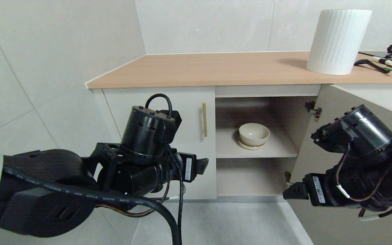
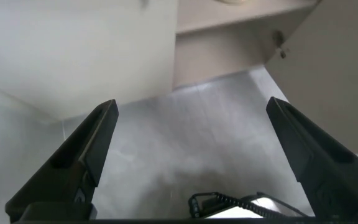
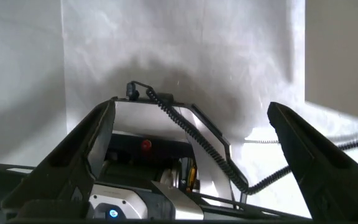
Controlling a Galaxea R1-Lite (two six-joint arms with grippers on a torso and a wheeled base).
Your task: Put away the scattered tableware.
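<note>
A cream bowl (image 1: 254,134), apparently seated on a saucer (image 1: 249,147), is shown on the upper shelf (image 1: 281,148) of the open cabinet (image 1: 267,91), with the left gripper (image 2: 191,109) at its 8 o'clock and the right gripper (image 3: 192,107) at its 5 o'clock, both spread wide and holding nothing.

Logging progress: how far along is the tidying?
Done: a bowl sits on a small plate on the cabinet shelf. In hand: nothing; the left gripper and right gripper are open, empty. Remaining: utensils lie on the counter; the cabinet door stands open.
</note>
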